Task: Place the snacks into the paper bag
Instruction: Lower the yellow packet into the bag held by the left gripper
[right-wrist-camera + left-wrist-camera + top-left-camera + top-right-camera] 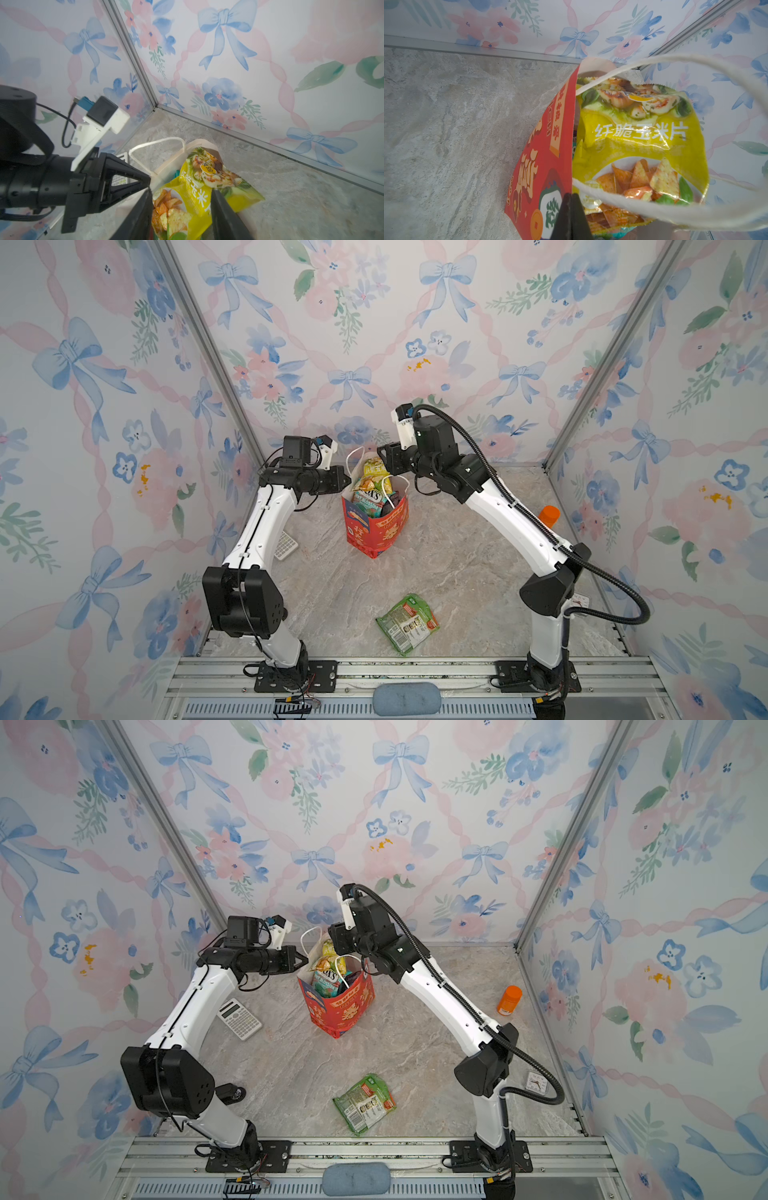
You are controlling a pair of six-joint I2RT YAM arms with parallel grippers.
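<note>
The paper bag [376, 531] is red with gold and blue print, white inside, with white cord handles [612, 198]. The yellow packet [639, 133] carries white characters and pictured orange chips. The teal packet [368, 502] has white lettering. The green packet [407, 622] has orange-red patches. The table [457, 572] is grey-beige, marble-veined. The walls [374, 323] show pink flowers and blue bows.

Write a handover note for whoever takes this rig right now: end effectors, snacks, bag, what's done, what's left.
Left end effector: shut on the rim of the paper bag.
Right end effector: open over the bag, jaws above the yellow packet, which stands in the bag with its top sticking out.
Done: several packets are in the bag, including the teal FOX'S packet.
Left: the green packet lies on the table near the front.
</note>
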